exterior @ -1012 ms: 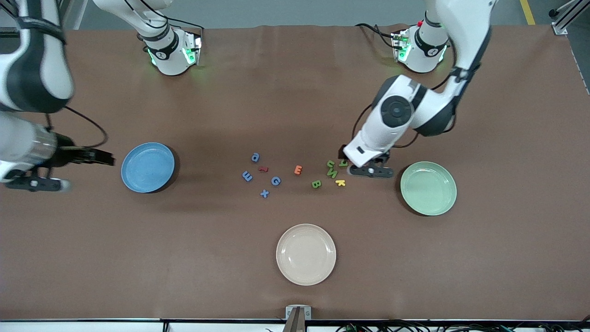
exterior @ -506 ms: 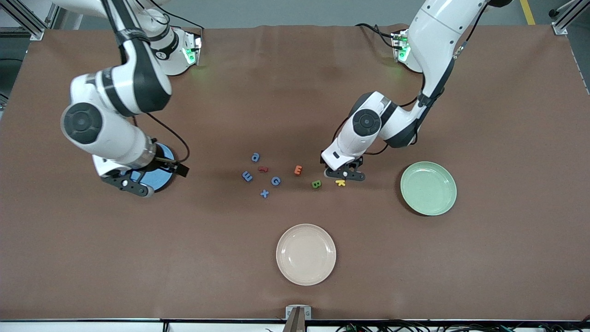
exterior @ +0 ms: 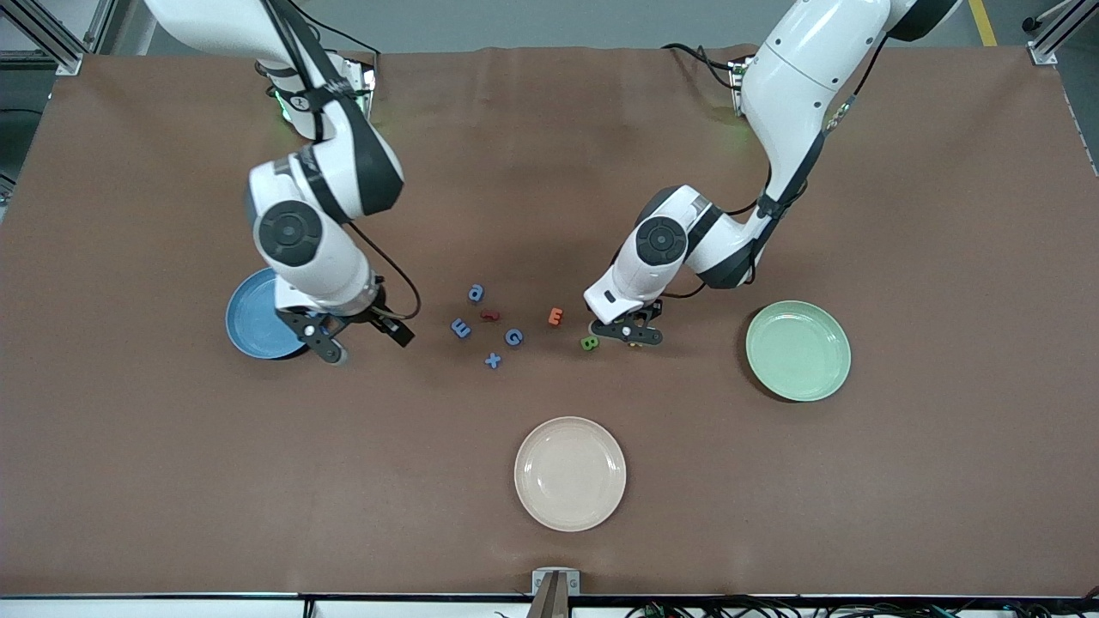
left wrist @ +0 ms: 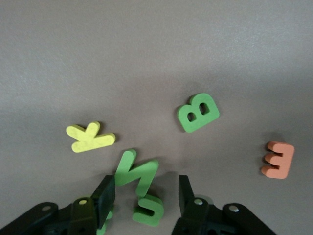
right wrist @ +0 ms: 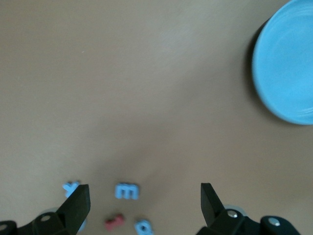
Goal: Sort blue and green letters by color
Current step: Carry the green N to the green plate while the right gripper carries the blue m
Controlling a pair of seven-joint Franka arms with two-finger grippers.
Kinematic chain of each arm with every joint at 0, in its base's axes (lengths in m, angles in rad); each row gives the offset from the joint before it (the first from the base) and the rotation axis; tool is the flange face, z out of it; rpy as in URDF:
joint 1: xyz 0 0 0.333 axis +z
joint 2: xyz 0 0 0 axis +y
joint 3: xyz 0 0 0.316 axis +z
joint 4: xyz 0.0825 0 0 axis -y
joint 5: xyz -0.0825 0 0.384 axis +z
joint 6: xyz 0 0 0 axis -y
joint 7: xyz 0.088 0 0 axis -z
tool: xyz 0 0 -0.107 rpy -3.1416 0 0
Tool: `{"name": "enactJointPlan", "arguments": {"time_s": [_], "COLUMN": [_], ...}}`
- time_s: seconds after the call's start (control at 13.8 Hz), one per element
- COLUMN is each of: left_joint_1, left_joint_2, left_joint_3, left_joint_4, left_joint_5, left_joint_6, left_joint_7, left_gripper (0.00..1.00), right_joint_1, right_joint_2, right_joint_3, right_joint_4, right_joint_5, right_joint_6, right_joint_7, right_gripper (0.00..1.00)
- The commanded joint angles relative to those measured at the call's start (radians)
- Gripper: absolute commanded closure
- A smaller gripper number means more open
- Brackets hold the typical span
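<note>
The left gripper (exterior: 625,330) hangs low over the green cluster, its jaws part-way spread and gripping nothing. In the left wrist view they straddle 2 letters at once, the green N (left wrist: 137,171) and the green S (left wrist: 148,208), which touch or overlap. A squeeze here can catch both by their edges, so 1 could slip or flick away. A 4th green piece peeks out beside 1 fingertip (left wrist: 105,198) and could get shoved.

The yellow K (left wrist: 89,138) lies near the N, and a sideways nudge could drag it along. The green B (exterior: 589,342) sits at 9 o'clock of that gripper, and the green plate (exterior: 798,349) lies empty at 3 o'clock.

The right gripper (exterior: 356,330) is spread wide over bare table, with the blue plate (exterior: 258,313) at 9 o'clock. The 4 blue letters (exterior: 461,327) lie at 3 o'clock of it. The red letter (exterior: 489,315) sits among them, so a loose aim could pick it up.
</note>
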Motion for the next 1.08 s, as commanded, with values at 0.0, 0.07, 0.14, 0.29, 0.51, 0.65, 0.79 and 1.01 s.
{"name": "enactJointPlan", "arguments": {"time_s": [0.0,0.07,0.14,0.29,0.51,0.65,0.79,1.01], "left_joint_1": [-0.008,-0.006,-0.006,-0.006,-0.005,-0.002,0.000,0.011], "left_joint_2": [0.021,0.024,0.025,0.025,0.025,0.027,0.029,-0.004], "left_joint_3": [0.013,0.011,0.011,0.011,0.013,0.013,0.013,0.013], "left_joint_4": [0.019,0.021,0.025,0.025,0.025,0.034,0.042,0.041], "left_joint_5": [0.030,0.030,0.030,0.030,0.030,0.030,0.030,0.030], "left_joint_6": [0.000,0.000,0.000,0.000,0.000,0.000,-0.003,-0.041], "left_joint_7": [-0.018,-0.018,-0.018,-0.018,-0.018,-0.018,-0.019,-0.036], "left_gripper": [0.41,0.41,0.41,0.41,0.54,0.64,0.89,1.00], "right_joint_1": [0.059,0.073,0.090,0.116,0.140,0.153,0.157,0.172], "right_joint_2": [0.049,0.075,0.105,0.151,0.221,0.247,0.253,0.256], "right_joint_3": [-0.009,-0.009,-0.009,-0.010,-0.010,-0.010,-0.010,-0.010], "right_joint_4": [-0.095,-0.099,-0.098,-0.096,-0.089,-0.080,-0.079,-0.079], "right_joint_5": [-0.011,-0.008,-0.008,-0.008,-0.008,-0.008,-0.008,-0.008], "right_joint_6": [0.195,0.230,0.258,0.321,0.379,0.382,0.381,0.372], "right_joint_7": [0.108,0.124,0.151,0.211,0.278,0.302,0.317,0.325], "right_gripper": [0.00,0.00,0.01,0.03,0.06,0.09,0.11,0.17]}}
